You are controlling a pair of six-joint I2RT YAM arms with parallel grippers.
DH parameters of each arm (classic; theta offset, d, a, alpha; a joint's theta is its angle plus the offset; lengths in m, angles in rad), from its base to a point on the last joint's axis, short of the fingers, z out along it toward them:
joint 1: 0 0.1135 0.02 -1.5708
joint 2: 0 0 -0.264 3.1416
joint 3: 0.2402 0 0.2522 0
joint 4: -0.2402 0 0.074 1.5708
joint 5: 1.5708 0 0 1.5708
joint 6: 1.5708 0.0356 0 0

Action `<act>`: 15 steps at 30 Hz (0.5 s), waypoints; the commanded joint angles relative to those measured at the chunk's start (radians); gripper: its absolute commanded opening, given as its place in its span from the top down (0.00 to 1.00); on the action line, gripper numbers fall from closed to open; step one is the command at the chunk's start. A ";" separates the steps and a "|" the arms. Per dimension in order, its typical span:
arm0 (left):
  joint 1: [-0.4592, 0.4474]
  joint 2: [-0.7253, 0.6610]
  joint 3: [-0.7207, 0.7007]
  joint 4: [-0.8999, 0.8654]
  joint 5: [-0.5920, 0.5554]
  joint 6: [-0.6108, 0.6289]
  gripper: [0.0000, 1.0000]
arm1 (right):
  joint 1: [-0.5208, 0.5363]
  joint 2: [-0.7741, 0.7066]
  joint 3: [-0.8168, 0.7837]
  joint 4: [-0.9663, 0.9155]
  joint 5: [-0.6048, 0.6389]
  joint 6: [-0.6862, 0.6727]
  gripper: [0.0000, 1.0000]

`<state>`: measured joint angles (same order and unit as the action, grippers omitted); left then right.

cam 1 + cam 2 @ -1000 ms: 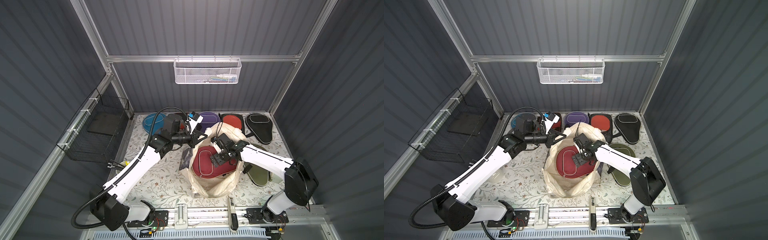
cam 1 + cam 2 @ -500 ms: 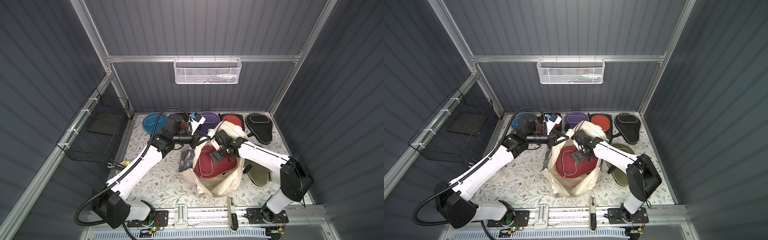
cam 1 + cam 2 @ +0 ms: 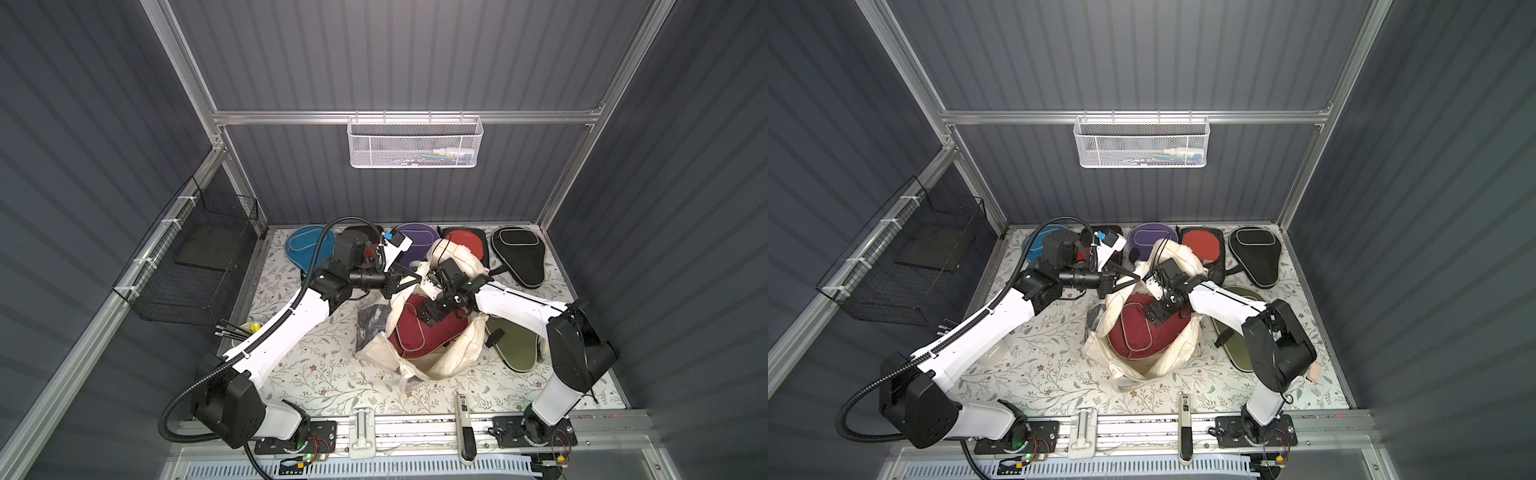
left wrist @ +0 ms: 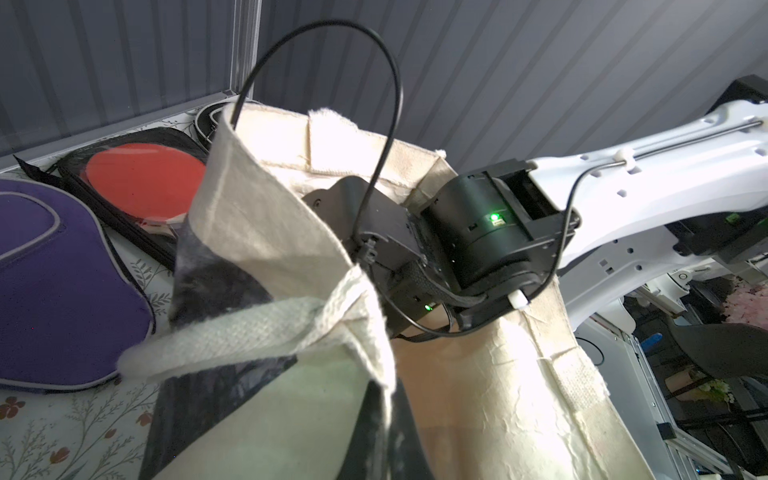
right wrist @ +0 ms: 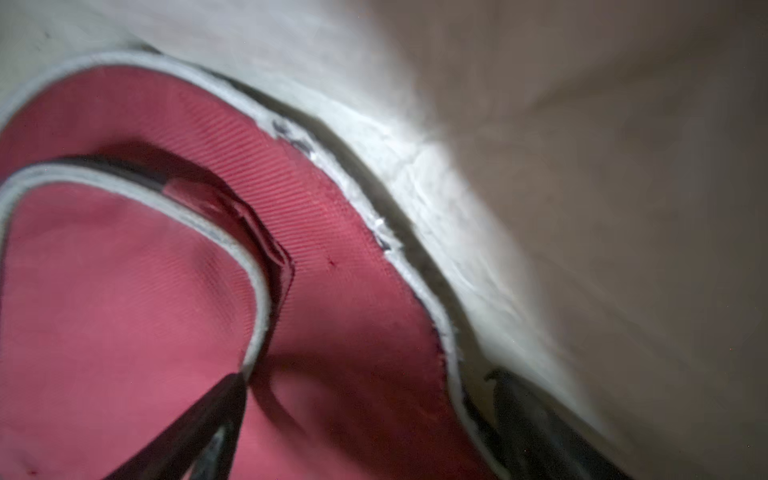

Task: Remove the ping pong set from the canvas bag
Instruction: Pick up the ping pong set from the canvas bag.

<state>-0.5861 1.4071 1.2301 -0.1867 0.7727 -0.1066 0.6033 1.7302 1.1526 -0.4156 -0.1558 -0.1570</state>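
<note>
Observer: What did your screens show?

Operator: I saw the maroon paddle case (image 3: 409,336) lying inside the canvas bag (image 3: 457,357), mid-table. My left gripper (image 3: 411,277) was pinched shut on the bag's far-left rim, holding the mouth up. My right gripper (image 3: 432,318) was down inside, jaws wide, with the case's piped edge between them.

Observer: What worried you?

Operator: I judged that a thin bite on that piping could slip. The jaws might also catch the lining, so that lifting dragged the whole bag toward the olive case (image 3: 513,345) on its right. And if the left pinch let go, the rim would fold over the case.
</note>
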 commanded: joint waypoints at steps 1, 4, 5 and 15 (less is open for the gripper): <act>-0.017 -0.028 0.007 0.099 0.125 0.016 1.00 | -0.004 0.065 0.020 -0.035 -0.106 0.006 0.23; -0.017 -0.030 0.009 0.088 0.122 0.029 1.00 | -0.004 0.071 0.017 -0.046 -0.139 0.022 0.46; -0.017 -0.030 0.010 0.084 0.119 0.031 1.00 | -0.005 0.070 0.014 -0.050 -0.144 0.028 0.52; -0.017 -0.032 0.008 0.087 0.097 0.036 1.00 | -0.004 -0.062 -0.011 -0.095 -0.080 0.052 1.00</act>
<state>-0.5865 1.4067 1.2251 -0.1772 0.7998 -0.0978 0.5922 1.7153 1.1564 -0.4564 -0.2428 -0.1345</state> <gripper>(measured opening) 0.060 0.064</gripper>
